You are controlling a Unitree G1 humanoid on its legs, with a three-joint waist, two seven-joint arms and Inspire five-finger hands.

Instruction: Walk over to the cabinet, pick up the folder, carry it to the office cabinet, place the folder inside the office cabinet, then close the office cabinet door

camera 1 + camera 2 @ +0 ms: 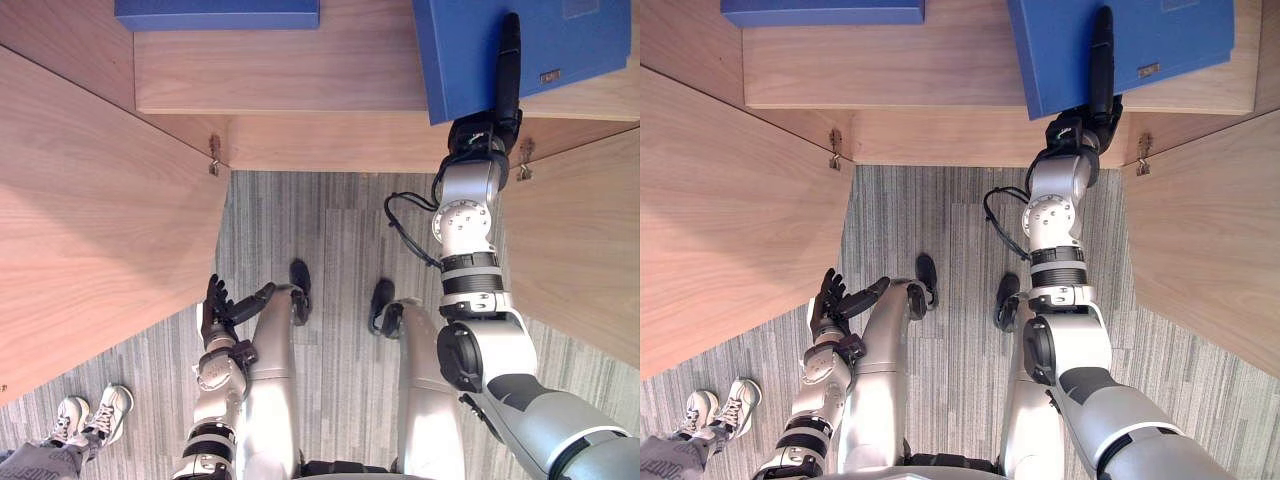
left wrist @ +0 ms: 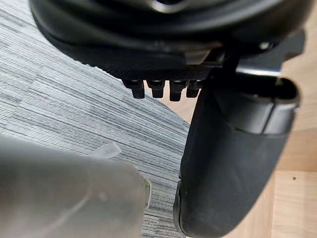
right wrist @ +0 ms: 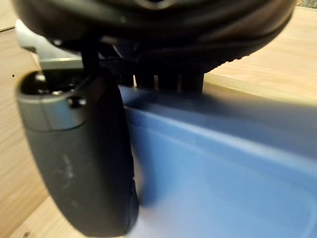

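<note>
Blue folder (image 1: pixel 520 50) is resting askew on the wooden shelf (image 1: pixel 280 70) of the office cabinet. The right hand (image 1: pixel 483 135) is pinching its near edge, fingers (image 1: pixel 508 60) closed on it. If released like this, it could slide off onto the grey carpet (image 1: pixel 320 240) or block the open doors (image 1: pixel 100 230). The left hand (image 1: pixel 215 305) is hanging low, fingers relaxed and empty. A person's shoes (image 1: pixel 90 412) are standing nearby.

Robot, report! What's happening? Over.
Right hand pinches folder at shelf edge, thumb on top. Left hand open, hanging low. Doors wide open; second folder off left, apart.
</note>
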